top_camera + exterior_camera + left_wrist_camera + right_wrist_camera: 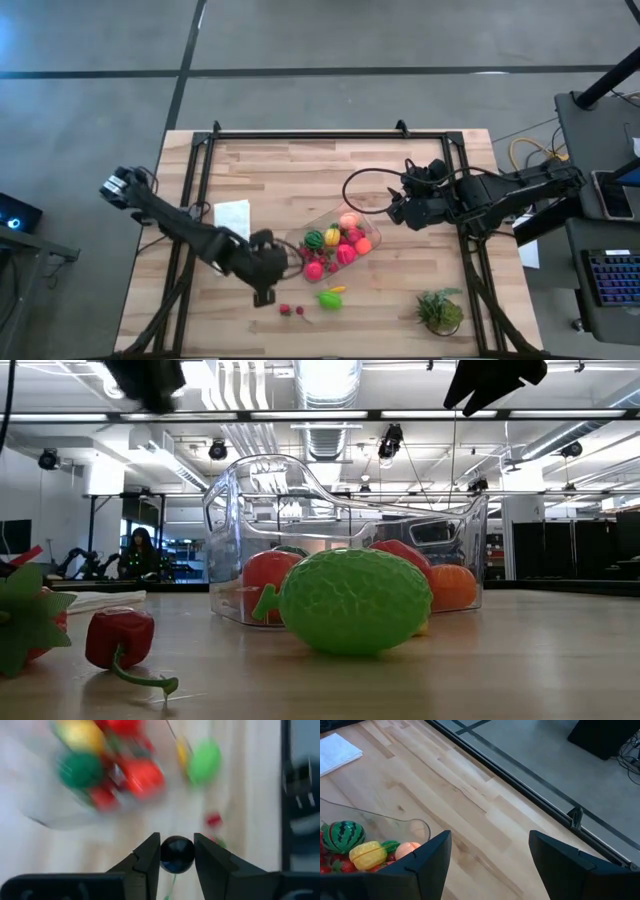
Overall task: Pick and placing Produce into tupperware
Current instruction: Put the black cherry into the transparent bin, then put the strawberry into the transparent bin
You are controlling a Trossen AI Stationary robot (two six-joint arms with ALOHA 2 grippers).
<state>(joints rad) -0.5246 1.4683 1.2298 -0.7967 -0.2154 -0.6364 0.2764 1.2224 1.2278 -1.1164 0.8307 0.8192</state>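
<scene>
Grey concrete floor [330,35] surrounded the light wood table [300,170], crossed by dark seam lines. Black frame rail [330,133] ran along the table's far edge. A keyboard [612,278] sat on a side desk at right. Ceiling showed white ductwork [325,385] and strip lights [85,416]; a seated person [140,552] was visible far back.
</scene>
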